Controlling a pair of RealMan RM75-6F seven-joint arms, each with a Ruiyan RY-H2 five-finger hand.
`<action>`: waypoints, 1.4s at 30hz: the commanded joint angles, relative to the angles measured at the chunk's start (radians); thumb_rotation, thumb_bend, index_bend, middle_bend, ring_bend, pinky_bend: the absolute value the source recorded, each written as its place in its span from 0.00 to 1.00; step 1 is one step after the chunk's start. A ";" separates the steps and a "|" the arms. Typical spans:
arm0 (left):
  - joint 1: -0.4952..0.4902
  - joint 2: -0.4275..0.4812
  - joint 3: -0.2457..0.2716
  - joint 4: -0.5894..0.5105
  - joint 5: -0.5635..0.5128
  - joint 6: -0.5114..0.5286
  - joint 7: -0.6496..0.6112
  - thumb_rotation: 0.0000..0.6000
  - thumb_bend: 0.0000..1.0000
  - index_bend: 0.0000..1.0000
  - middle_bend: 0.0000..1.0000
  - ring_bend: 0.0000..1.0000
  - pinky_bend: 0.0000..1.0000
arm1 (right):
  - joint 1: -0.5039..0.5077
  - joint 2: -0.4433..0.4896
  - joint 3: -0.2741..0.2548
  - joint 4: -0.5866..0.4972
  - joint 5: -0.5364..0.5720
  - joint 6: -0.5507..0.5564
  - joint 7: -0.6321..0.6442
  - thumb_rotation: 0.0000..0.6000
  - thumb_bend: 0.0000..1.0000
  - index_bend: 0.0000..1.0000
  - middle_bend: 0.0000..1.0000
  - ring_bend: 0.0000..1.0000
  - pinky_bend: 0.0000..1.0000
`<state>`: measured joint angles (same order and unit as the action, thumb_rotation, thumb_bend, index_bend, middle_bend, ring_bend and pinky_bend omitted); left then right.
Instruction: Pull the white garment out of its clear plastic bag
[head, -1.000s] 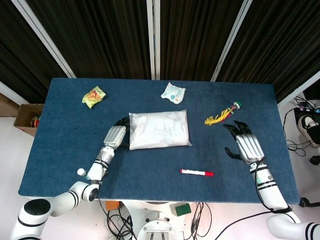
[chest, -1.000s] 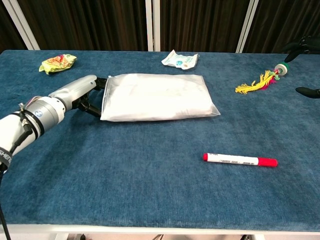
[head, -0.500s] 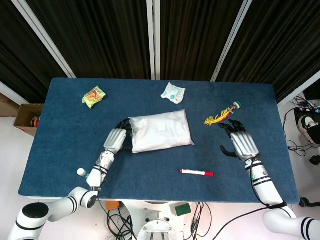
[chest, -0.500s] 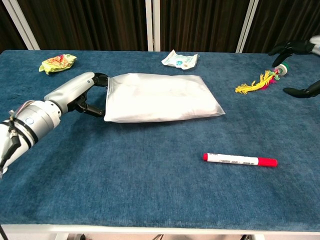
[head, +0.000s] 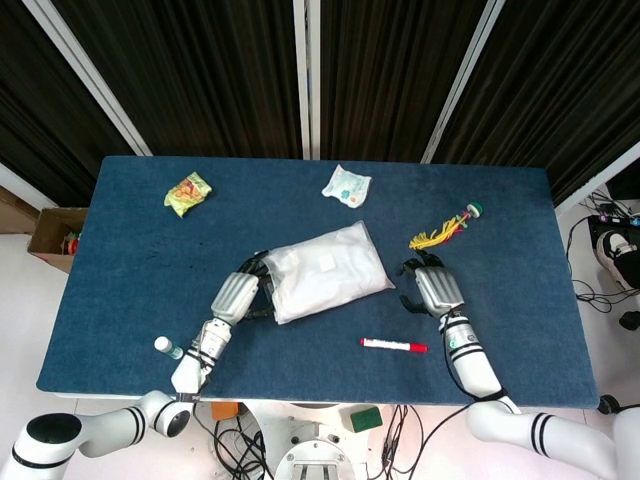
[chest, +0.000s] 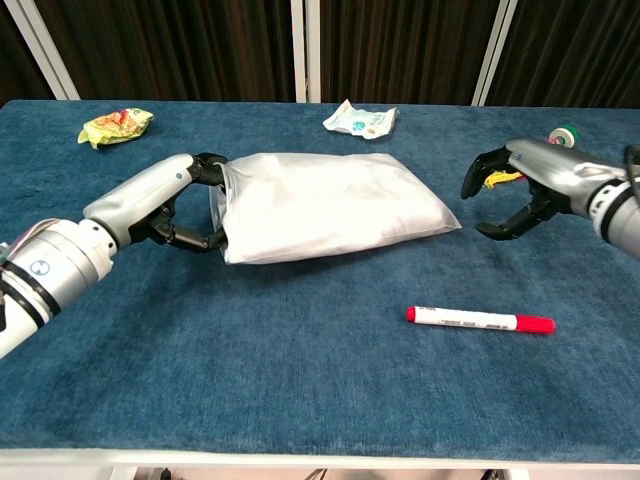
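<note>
The clear plastic bag (head: 325, 270) (chest: 330, 205) with the white garment inside lies mid-table, its left end turned toward the front edge. My left hand (head: 238, 296) (chest: 170, 200) grips that left end, fingers over the top edge and thumb beneath. My right hand (head: 430, 288) (chest: 520, 185) hovers just off the bag's right end with its fingers apart and slightly curved, holding nothing and a small gap away from the plastic. The garment is wholly inside the bag.
A red-and-white marker (head: 393, 345) (chest: 480, 320) lies in front of the bag. A yellow tassel toy (head: 445, 228) sits behind my right hand. A white packet (head: 346, 185) (chest: 360, 118) and a green-yellow snack packet (head: 187, 192) (chest: 115, 124) lie near the far edge.
My right hand has swept left from the table's right side to the bag's right end. My left hand dragged the bag's left end forward, turning the bag.
</note>
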<state>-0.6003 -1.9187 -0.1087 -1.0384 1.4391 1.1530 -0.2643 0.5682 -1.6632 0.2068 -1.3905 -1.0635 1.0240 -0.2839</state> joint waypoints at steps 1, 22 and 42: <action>0.001 0.001 -0.001 -0.006 -0.001 -0.002 0.005 1.00 0.65 0.74 0.28 0.05 0.13 | 0.030 -0.057 0.027 0.059 0.050 0.006 -0.054 1.00 0.30 0.45 0.34 0.07 0.18; 0.008 -0.005 0.000 -0.003 0.001 -0.019 0.005 1.00 0.65 0.74 0.27 0.05 0.13 | 0.057 -0.175 0.030 0.147 0.079 0.028 -0.105 1.00 0.36 0.60 0.39 0.11 0.19; 0.078 0.104 -0.004 -0.051 0.002 0.068 0.001 1.00 0.65 0.74 0.27 0.05 0.13 | -0.002 -0.098 0.065 0.109 0.042 0.151 -0.096 1.00 0.47 0.78 0.42 0.13 0.21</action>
<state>-0.5354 -1.8329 -0.1158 -1.0778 1.4384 1.2062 -0.2658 0.5808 -1.7839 0.2641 -1.2648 -1.0200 1.1621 -0.3924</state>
